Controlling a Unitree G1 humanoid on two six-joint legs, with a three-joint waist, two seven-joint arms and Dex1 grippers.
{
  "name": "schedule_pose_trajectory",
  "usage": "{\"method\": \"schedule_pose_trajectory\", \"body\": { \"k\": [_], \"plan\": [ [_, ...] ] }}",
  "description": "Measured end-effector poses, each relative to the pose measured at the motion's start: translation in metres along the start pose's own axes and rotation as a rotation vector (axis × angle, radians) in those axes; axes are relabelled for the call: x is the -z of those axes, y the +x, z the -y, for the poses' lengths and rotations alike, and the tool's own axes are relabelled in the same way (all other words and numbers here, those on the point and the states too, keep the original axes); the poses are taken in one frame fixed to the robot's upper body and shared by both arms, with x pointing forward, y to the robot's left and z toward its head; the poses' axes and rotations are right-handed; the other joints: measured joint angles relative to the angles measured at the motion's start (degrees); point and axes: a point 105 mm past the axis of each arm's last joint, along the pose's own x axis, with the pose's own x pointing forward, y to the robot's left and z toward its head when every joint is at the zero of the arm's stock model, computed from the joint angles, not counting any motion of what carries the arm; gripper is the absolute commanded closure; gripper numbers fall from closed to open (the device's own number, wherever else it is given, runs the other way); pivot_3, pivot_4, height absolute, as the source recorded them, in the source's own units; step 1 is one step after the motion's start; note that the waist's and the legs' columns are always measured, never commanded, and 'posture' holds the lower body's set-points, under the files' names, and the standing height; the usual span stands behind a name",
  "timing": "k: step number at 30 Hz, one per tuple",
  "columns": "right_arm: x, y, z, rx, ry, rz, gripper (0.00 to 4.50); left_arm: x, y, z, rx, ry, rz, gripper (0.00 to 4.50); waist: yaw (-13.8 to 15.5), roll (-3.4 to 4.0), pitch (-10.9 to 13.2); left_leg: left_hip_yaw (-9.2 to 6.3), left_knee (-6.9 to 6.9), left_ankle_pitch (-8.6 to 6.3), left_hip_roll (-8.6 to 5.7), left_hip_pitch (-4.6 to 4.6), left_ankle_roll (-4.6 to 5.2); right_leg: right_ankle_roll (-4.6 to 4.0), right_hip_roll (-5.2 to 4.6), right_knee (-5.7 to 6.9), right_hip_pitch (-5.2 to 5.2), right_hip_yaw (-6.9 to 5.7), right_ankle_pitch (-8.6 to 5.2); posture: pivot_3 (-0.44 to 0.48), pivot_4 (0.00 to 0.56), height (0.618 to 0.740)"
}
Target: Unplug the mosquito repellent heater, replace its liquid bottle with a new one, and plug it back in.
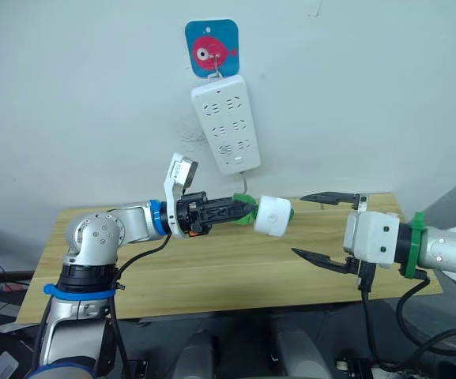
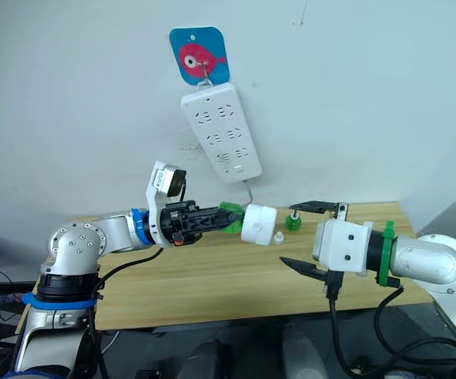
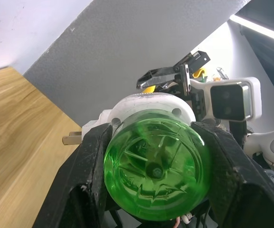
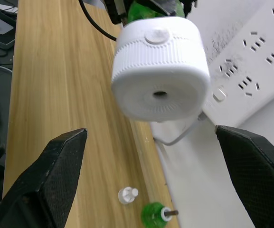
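You are gripping the green bottle in the left jaws, heater attached. Right jaws are gaping wide; next, grasp the heater to unscrew it.

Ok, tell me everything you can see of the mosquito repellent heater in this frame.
The mosquito repellent heater is a small white rounded plastic unit with a ribbed rim and a round hole in its end face. A metal prong juts from its side. It is unplugged, held in the air above the wooden table, lying sideways with the hole facing the open right gripper. A green liquid bottle is still fitted in it; the left gripper holds that bottle between its jaws.
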Motion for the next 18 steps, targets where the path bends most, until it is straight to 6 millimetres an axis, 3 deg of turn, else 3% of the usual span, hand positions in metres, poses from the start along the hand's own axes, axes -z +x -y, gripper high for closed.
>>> {"method": "schedule_pose_trajectory", "body": {
  "k": [10,13,16,18],
  "plan": [
    [-0.018,0.022,0.003,0.019,-0.062,0.101,0.0,0.001,0.002,0.001,0.008,-0.004,-0.009,2.19,-0.1,0.01,0.0,-0.16,0.0,0.0,0.0,0.01,0.0,-0.01,-0.04,0.01,0.0,-0.01,0.01,-0.205,0.15,0.74],
    [-0.019,0.026,0.001,0.012,-0.051,0.116,0.58,0.002,0.002,0.001,0.009,-0.011,-0.015,2.19,0.0,0.01,0.0,-0.18,0.0,0.0,-0.01,0.02,0.0,-0.01,-0.06,0.02,0.01,0.0,0.01,-0.203,0.151,0.74],
    [-0.018,0.028,0.003,0.023,-0.049,0.117,1.55,0.003,0.002,0.0,0.006,-0.021,-0.018,2.19,-0.1,0.01,0.0,-0.19,0.0,0.0,0.0,0.03,0.0,-0.01,-0.05,0.03,0.01,0.0,0.01,-0.203,0.151,0.74],
    [-0.018,0.029,0.005,0.027,-0.052,0.121,1.56,0.002,0.001,0.0,0.006,-0.02,-0.013,2.19,-0.1,0.0,0.0,-0.21,0.0,0.0,0.0,0.03,0.0,-0.02,-0.06,0.03,0.0,-0.01,0.01,-0.203,0.151,0.74]
  ]
}}
